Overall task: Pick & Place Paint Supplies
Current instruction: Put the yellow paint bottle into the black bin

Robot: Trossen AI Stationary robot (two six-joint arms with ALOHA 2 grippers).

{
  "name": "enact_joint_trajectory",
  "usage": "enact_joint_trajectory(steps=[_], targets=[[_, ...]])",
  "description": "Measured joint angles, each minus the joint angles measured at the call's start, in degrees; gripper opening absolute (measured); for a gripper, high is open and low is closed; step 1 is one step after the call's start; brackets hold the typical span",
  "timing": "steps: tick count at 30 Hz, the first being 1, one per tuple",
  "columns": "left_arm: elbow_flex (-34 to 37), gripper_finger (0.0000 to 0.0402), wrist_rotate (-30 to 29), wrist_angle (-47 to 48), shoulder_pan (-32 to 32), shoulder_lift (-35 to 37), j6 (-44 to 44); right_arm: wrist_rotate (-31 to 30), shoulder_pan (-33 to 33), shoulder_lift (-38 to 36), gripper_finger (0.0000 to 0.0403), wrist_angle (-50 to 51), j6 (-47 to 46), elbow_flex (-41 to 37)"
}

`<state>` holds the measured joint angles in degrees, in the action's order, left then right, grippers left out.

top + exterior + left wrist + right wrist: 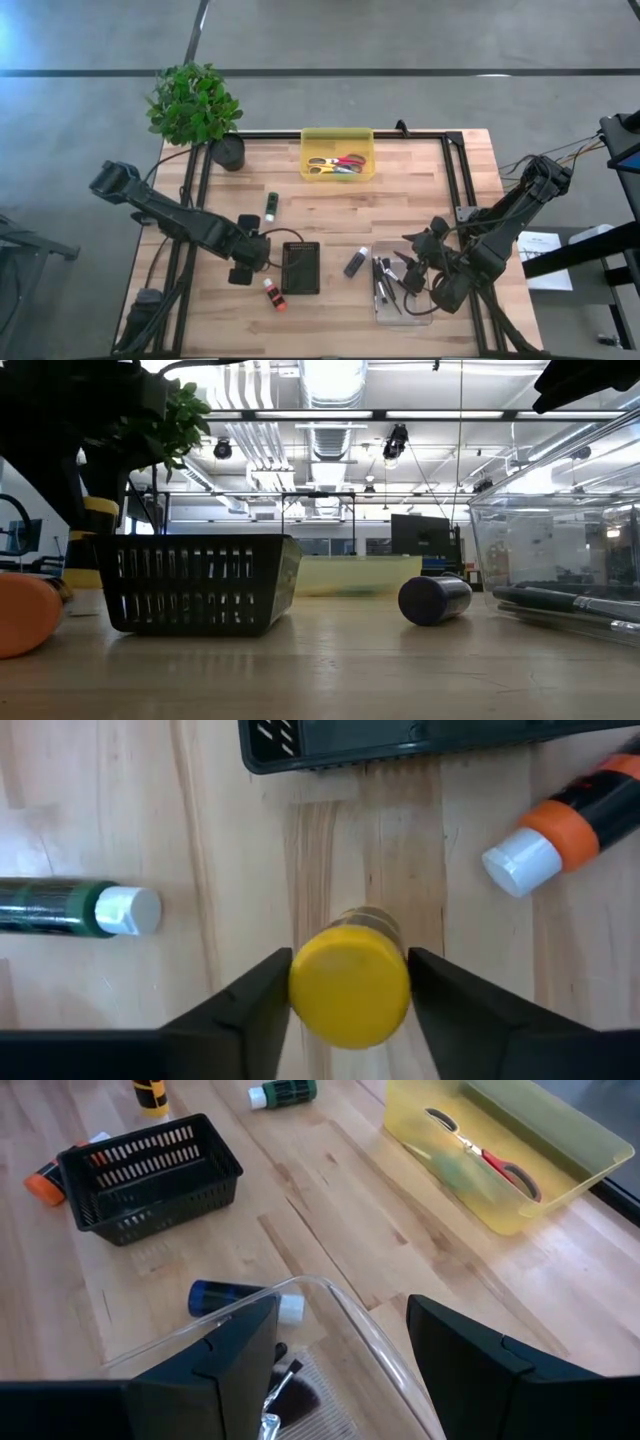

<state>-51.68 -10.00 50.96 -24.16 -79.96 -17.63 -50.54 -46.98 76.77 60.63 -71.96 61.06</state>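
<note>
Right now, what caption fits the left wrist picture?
Left gripper closed on a yellow-capped paint tube, between a green tube and an orange tube.

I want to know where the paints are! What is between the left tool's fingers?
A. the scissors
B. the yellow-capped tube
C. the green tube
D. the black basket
B: in the left wrist view the left tool has its two fingers on either side of the yellow-capped tube, while the green tube lies apart on the table.

yellow-capped tube [350, 985], black slatted basket [150, 1175]
</note>
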Motion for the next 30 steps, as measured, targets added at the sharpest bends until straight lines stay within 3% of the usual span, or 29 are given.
enact_joint_trajectory(steps=[6, 14, 19, 23, 30], targets=[[-0.1, 0.0129, -1.0, 0.1, 0.0, 0.2, 0.5, 0.0, 0.0, 0.0, 0.0221, -0.2, 0.2, 0.0], [-0.1, 0.0143, -10.3, 0.2, 0.0, 6.8, 2.8, -1.8, 0.0, 0.0, 0.0221, -3.7, 3.5, 0.0], [-0.1, 0.0148, -17.3, -3.5, -0.4, 14.1, 3.7, -4.4, 0.0, 0.0, 0.0221, -11.2, 14.0, -0.3], [2.8, 0.0129, -20.9, -19.9, -0.6, 20.4, 11.1, -8.8, 0.0, 0.0, 0.0221, -22.0, 32.8, -1.8], [14.6, 0.0144, -20.1, -62.0, 0.2, 24.9, 23.4, -19.1, 0.6, 0.1, 0.0221, -45.5, 68.8, -7.6]])
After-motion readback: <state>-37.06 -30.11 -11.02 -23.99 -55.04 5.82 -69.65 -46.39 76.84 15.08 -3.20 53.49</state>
